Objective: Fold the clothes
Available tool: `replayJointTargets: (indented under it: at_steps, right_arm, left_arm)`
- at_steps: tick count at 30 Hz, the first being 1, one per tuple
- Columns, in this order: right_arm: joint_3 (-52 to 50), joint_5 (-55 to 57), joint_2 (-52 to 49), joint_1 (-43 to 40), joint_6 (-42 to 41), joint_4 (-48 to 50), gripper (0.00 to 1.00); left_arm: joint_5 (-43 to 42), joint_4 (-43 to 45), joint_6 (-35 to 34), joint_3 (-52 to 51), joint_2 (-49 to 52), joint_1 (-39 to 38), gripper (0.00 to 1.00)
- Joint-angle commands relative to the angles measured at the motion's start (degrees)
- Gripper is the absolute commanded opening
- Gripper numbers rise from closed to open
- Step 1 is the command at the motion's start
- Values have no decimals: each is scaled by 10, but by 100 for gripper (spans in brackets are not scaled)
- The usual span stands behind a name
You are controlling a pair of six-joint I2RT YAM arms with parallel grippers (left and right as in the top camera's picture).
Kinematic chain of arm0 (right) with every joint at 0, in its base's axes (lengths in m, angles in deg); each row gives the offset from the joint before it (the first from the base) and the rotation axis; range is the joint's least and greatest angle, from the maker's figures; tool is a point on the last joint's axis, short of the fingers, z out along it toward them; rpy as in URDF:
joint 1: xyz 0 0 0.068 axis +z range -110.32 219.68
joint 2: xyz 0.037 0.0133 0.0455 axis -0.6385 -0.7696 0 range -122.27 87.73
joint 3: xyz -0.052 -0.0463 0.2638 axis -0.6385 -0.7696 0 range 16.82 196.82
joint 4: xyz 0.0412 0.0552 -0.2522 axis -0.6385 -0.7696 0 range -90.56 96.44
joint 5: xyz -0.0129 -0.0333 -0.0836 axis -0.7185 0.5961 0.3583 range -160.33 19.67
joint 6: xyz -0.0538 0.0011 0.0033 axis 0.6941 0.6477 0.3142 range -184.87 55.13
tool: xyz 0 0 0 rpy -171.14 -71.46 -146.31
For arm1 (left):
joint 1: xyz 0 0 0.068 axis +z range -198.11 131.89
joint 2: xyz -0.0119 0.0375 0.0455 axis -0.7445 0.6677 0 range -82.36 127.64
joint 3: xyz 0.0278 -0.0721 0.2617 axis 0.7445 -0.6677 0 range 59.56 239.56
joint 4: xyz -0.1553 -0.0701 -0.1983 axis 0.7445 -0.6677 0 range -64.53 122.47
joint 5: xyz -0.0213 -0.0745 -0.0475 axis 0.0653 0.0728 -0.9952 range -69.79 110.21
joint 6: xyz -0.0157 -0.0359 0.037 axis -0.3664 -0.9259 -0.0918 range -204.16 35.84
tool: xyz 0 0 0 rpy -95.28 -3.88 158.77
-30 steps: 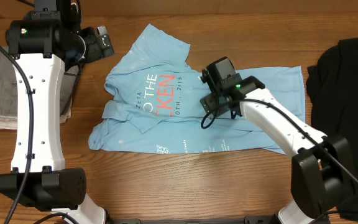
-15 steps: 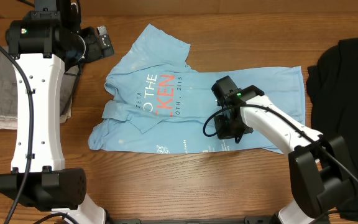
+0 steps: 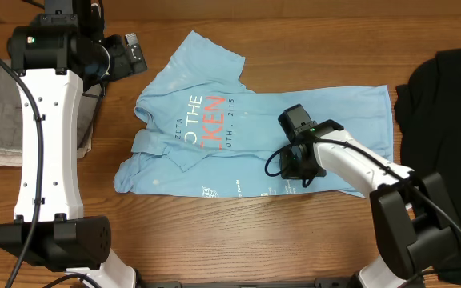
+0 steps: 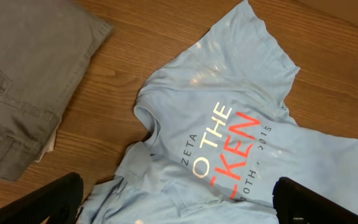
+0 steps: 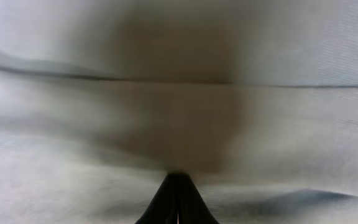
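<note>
T-shirt [image 3: 238,136] spread beneath right pincer [image 3: 297,166], its tips together on cloth

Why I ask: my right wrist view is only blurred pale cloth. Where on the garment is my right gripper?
Observer: The right gripper is pressed down on the light blue T-shirt, to the right of its printed lettering and close to the shirt's edge nearest the robot.
Operator: Is my left arm anywhere near it?
Observer: No. The left gripper is open over the wooden table, off the cloth, past the shirt's collar end at the far left.
</note>
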Motion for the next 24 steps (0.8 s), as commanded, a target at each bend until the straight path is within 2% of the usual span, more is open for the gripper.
replayJointTargets:
  at_steps: [1, 15, 24]
  right_arm:
    - [-6, 2, 6, -13, -7, 11, 4]
    - [-6, 3, 6, -31, -3, 76, 4]
    - [-6, 46, 1, -30, -3, 110, 4]
  left_arm:
    - [-4, 0, 13, 7, -4, 3, 100]
    - [-4, 0, 13, 7, -4, 3, 100]
    - [-4, 0, 13, 7, -4, 3, 100]
